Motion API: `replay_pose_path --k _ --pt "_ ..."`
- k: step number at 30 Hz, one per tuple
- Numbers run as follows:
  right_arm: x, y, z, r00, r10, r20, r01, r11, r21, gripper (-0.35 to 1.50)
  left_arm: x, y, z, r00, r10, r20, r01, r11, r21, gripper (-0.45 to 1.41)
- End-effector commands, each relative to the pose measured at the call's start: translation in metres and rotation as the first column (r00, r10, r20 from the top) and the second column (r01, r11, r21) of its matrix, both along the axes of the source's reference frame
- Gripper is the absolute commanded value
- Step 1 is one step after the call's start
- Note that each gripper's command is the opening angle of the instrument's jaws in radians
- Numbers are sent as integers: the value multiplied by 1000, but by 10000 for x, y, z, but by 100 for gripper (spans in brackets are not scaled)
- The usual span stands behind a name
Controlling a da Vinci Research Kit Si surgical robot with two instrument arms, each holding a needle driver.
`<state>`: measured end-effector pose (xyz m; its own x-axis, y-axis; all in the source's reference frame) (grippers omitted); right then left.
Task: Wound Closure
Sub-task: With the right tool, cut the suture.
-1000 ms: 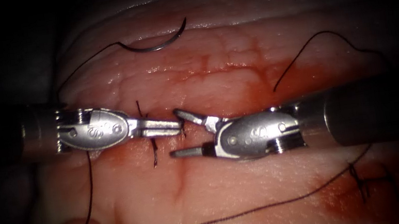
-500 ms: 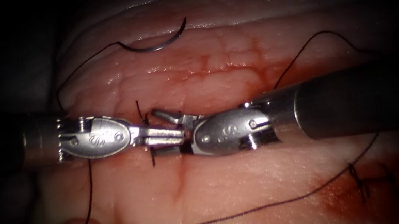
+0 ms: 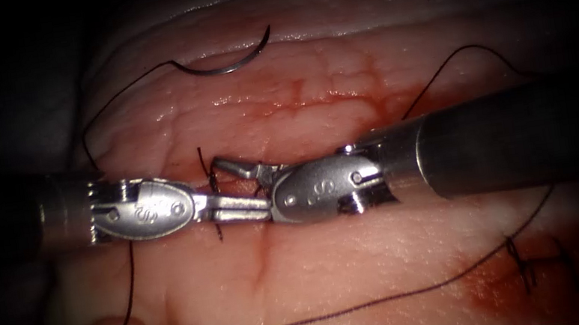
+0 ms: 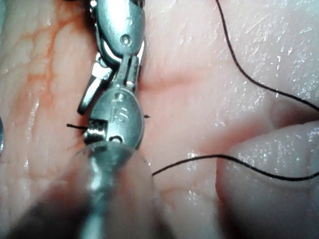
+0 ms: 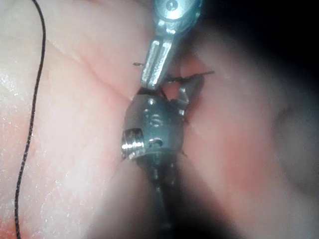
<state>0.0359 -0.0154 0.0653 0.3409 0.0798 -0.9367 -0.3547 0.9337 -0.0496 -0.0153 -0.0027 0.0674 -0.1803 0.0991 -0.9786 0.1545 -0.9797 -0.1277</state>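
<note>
Between the tools at the cut: left tool (image 3: pixel 239 209), jaws closed flat, grip unclear; right tool (image 3: pixel 243 184), jaws parted around short thread ends (image 3: pixel 208 168); needle (image 3: pixel 230 60) free on tissue (image 3: pixel 338 80), well beyond, nearer left tool.

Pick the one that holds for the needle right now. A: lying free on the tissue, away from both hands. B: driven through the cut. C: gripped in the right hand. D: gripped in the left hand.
A: the needle lies loose on the tissue, far from the left hand and right hand.
</note>
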Motion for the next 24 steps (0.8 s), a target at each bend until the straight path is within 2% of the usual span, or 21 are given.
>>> replay_pose_path --k 1,6,10,13,15,16,24 --pt "9 -1 4 1000 1 -1 -1 1000 1 126 -6 -1 6 1000 -1 0 1 1000 -1 -45" --pt "14 0 6 1000 5 1 -5 1000 0 126 -8 -1 6 1000 -3 -1 3 1000 5 -45" --pt "14 -1 6 1000 3 3 -3 1000 -6 113 -8 -1 6 1000 -2 0 2 1000 5 -45" --pt "13 -1 7 1000 7 15 -7 1000 -17 73 -8 -1 5 1000 0 -2 0 1000 5 -45" --pt "13 -3 7 999 20 30 -20 1000 -18 -10 -9 -2 5 1000 0 -2 0 1000 5 -45" --pt "13 -4 9 999 27 37 -26 999 -20 -35 -9 -4 4 1000 1 -1 -1 1000 4 -45" --pt "9 -1 13 998 38 46 -37 999 -22 -33 -9 -7 1 1000 5 -2 -5 1000 4 -45"
